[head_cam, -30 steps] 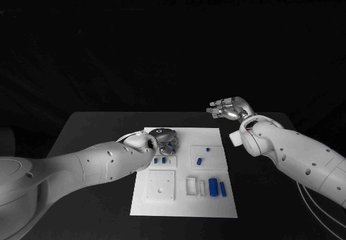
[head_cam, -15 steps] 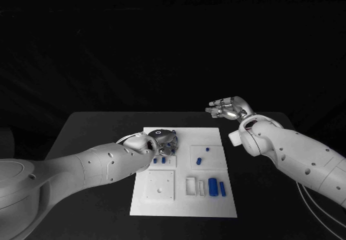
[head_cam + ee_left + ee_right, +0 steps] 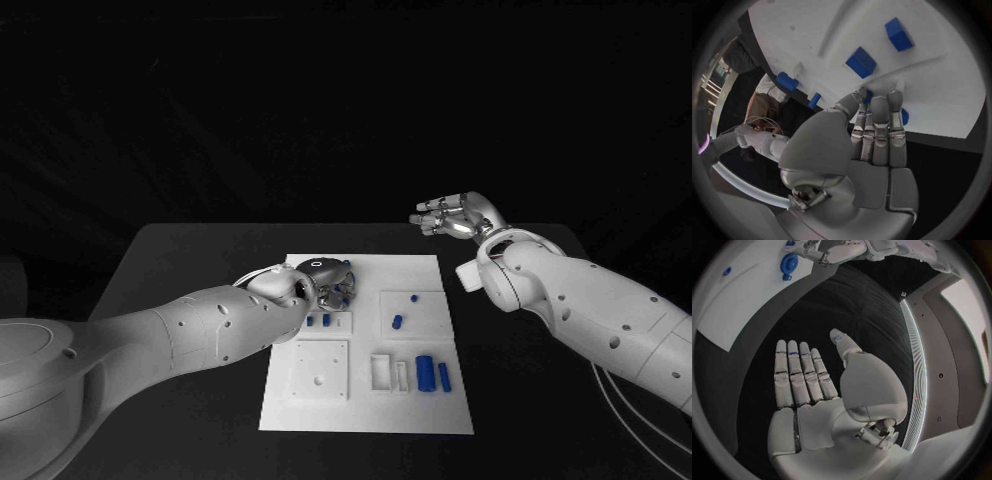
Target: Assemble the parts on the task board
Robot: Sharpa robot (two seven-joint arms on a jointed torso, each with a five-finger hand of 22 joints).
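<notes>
The left hand [image 3: 326,279] is pressing its fingertips [image 3: 877,102] on a blue part [image 3: 903,116] near the board's [image 3: 433,268] far-left corner, seemingly about to grasp it, while the right hand [image 3: 454,218] is hovering flat-fingered and empty.

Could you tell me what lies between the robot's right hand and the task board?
Only bare black table. In the head view the right hand hangs open beyond the task board's far right corner; the right wrist view shows dark tabletop there too.
</notes>
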